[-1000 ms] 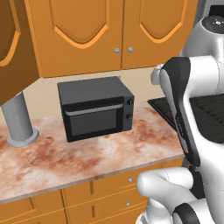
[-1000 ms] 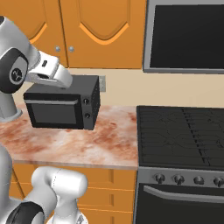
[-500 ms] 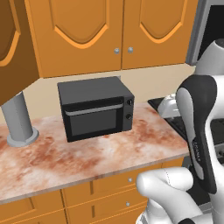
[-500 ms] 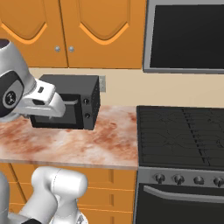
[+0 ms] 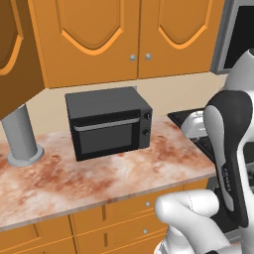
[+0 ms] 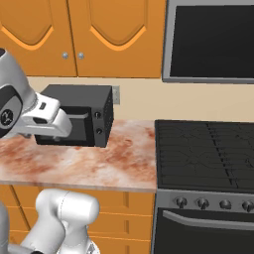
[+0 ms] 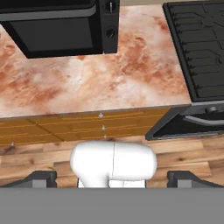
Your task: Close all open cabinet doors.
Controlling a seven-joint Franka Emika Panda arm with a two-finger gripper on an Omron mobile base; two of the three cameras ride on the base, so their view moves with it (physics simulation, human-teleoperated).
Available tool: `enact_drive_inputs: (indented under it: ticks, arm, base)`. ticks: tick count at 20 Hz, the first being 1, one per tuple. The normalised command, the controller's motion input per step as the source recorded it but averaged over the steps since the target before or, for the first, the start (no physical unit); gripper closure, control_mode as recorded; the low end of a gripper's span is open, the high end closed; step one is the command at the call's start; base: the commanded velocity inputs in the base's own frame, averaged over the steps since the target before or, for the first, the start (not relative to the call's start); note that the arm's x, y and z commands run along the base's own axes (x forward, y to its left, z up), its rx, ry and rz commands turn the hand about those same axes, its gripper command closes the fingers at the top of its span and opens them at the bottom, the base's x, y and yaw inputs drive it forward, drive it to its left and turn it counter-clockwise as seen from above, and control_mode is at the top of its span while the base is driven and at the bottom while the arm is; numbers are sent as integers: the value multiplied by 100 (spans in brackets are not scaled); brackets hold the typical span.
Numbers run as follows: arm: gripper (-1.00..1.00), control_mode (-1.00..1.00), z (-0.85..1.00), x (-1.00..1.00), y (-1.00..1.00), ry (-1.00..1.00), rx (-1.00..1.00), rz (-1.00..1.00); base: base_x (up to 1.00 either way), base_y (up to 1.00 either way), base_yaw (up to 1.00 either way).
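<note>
Well, the open cabinet door (image 5: 15, 54) juts out at upper left, above the tabletop (image 5: 99, 176). The claw (image 7: 111, 177) looks down at the floor, tips wide apart, holding nothing. It should lift high and push the door's face flat. No writing readable anywhere.

left cabinet door (image 5: 15, 54) swung open; two doors (image 5: 139, 37) shut.
</note>
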Motion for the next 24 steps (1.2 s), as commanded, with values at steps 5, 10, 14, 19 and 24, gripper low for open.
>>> enact_drive_inputs:
  ticks: [5,10,14,19,24]
  arm:
    - [-100,-100,-4,-14,0,0,0,0]
    - [-100,-100,0,0,0,0,0,0]
    - [-100,-100,0,0,0,0,0,0]
    - [-100,-100,0,0,0,0,0,0]
    - [-100,-100,0,-13,0,0,0,0]
  base:
    - [0,0,0]
    - [0,0,0]
    - [0,0,0]
    - [0,0,0]
    - [0,0,0]
